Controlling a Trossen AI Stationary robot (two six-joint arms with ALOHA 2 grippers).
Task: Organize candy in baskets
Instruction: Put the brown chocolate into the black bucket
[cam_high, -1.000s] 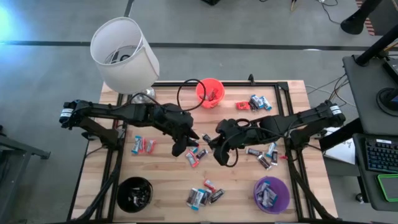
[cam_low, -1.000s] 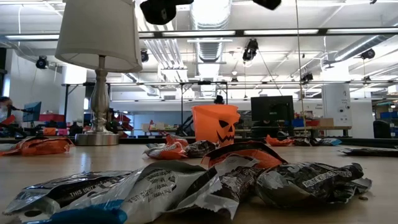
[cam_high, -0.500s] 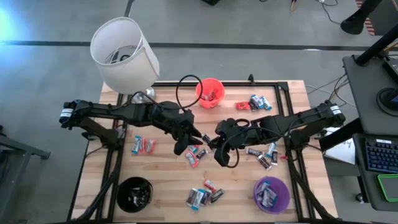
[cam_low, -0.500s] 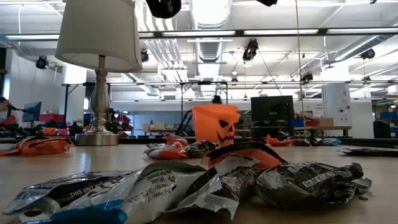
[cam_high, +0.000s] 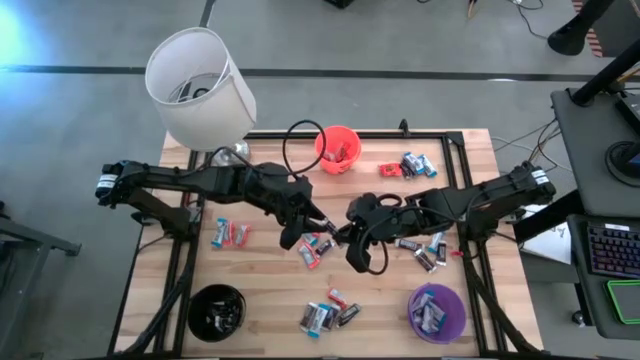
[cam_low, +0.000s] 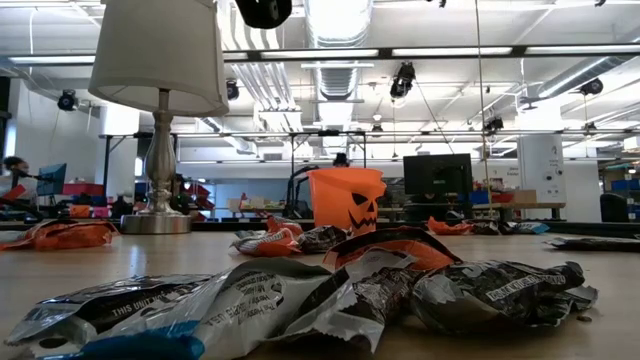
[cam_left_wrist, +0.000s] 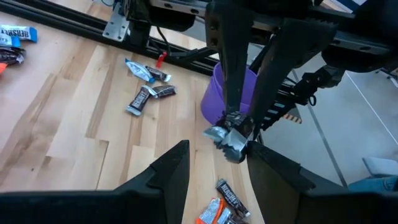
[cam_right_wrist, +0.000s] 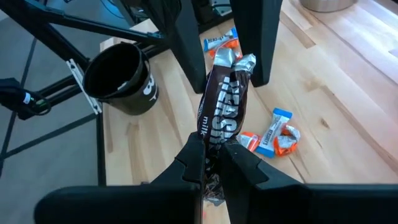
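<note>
Right pincer (cam_right_wrist: 212, 163): clenched on brown candy bar (cam_right_wrist: 222, 115), mid-tabletop (cam_high: 270, 280).
Left pincer (cam_high: 318, 222): spread, facing bar.
Sorted: orange (cam_high: 338, 148), purple (cam_high: 436, 311), black (cam_high: 216, 310) baskets part-filled.
Remaining: scattered candies (cam_high: 230, 233), many.

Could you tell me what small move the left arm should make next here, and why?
Probably close the left claw on the free end of the brown candy bar. The right claw is shut on the bar's other end and holds it up between the left claw's open fingers above the table, which looks like a handover.
</note>
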